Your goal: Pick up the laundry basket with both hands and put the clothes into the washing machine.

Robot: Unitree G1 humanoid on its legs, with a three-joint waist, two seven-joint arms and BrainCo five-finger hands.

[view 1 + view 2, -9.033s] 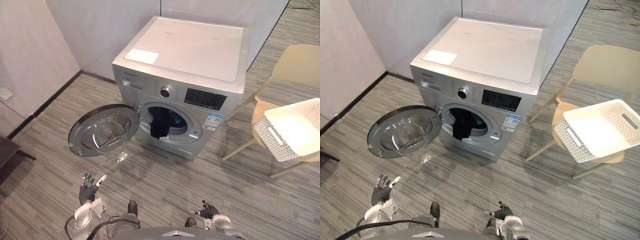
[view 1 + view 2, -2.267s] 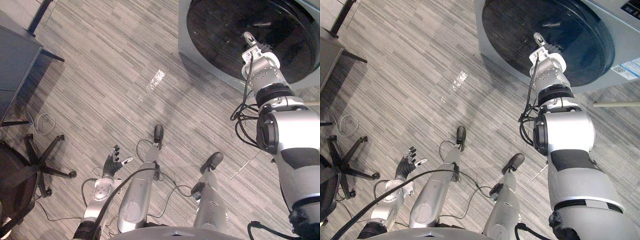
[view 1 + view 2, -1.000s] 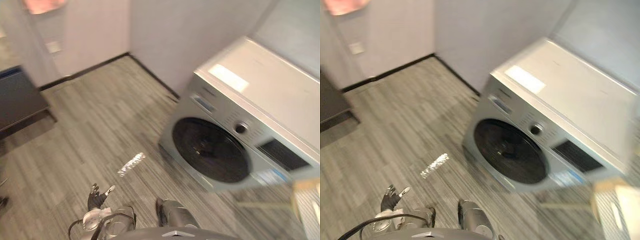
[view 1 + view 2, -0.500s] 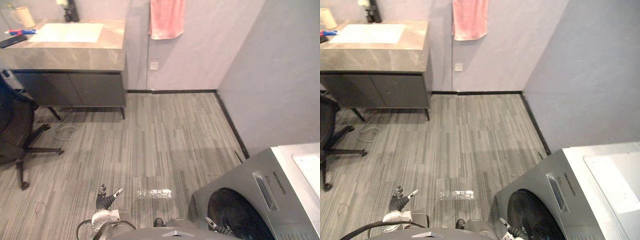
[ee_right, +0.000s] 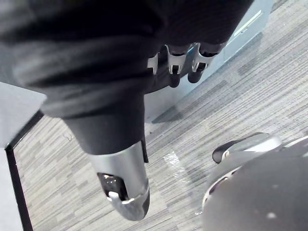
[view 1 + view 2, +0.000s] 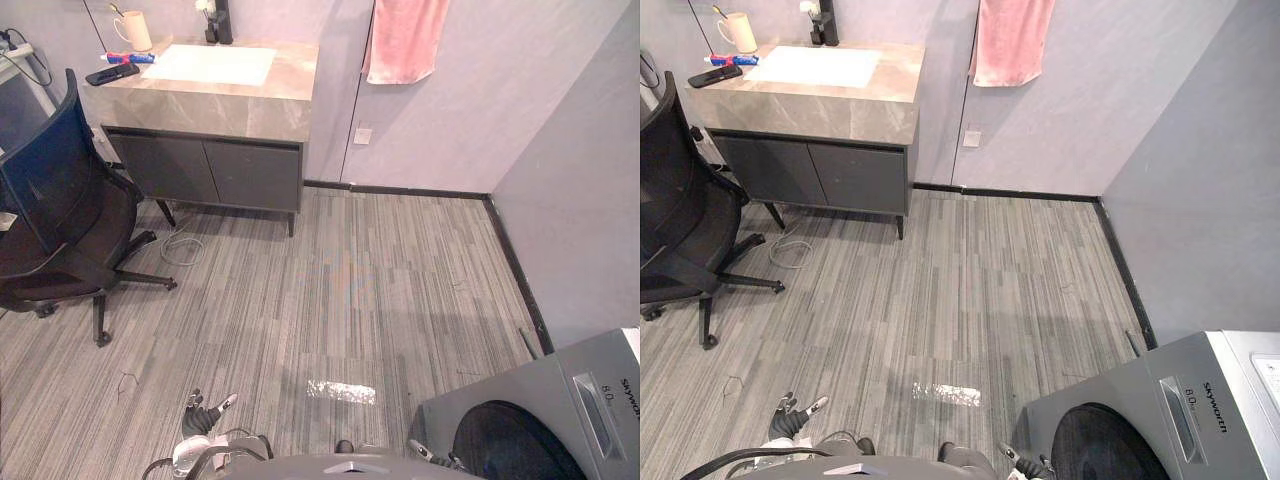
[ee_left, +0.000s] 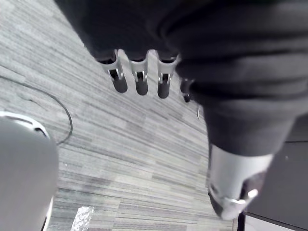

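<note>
One washing machine [image 6: 1140, 420] stands on grey plank floor [image 6: 970, 290].

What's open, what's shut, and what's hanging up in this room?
Washing machine door: shut.
Cabinet doors: shut.
Pink towel: hanging on the wall.
Left robot hand: open, empty.
Right robot hand: open, empty.
Office chair: upright.

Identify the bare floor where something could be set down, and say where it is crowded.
The widest bare floor lies between the sink cabinet, the grey side wall and the washing machine. Crowded: the left, where the office chair stands beside the cabinet.
</note>
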